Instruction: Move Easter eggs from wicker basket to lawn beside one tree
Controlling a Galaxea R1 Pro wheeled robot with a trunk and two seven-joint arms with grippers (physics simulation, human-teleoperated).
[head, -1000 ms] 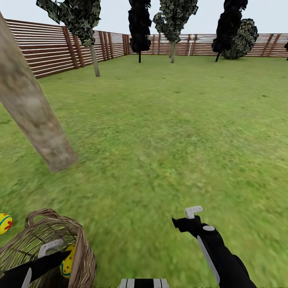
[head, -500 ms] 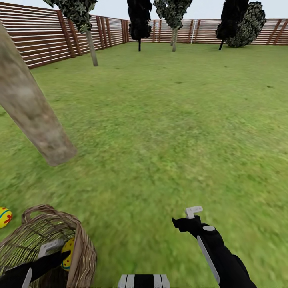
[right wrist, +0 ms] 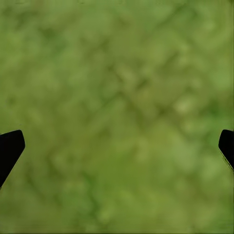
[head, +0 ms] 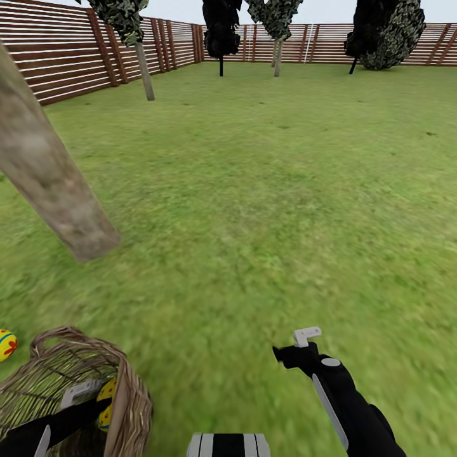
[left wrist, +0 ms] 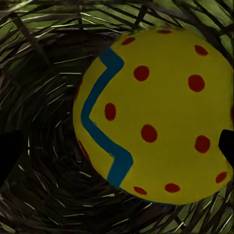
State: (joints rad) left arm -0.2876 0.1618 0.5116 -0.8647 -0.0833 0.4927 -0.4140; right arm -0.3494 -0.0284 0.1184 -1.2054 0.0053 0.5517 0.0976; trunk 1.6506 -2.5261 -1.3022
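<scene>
Left claw (left wrist: 117, 141): spread open inside the wicker basket (head: 130, 397), its tips either side of a red-dotted egg (left wrist: 156, 114).
Right claw (right wrist: 117, 144): open, empty, above the lawn (head: 266, 190).
Second egg (head: 6, 344): on grass beside the basket, near the tree (head: 51, 178).

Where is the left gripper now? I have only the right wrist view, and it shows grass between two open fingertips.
Observer: In the head view the left gripper is down inside the wicker basket, at the robot's near left.
Operator: Is an egg in front of it?
Observer: Yes. The left wrist view shows a yellow egg with red dots and a blue zigzag, lying in the basket between the widely spread fingers.
Operator: Is any egg out of the basket?
Observer: One egg lies on the lawn to the left of the basket, on the side of the near tree trunk.
</scene>
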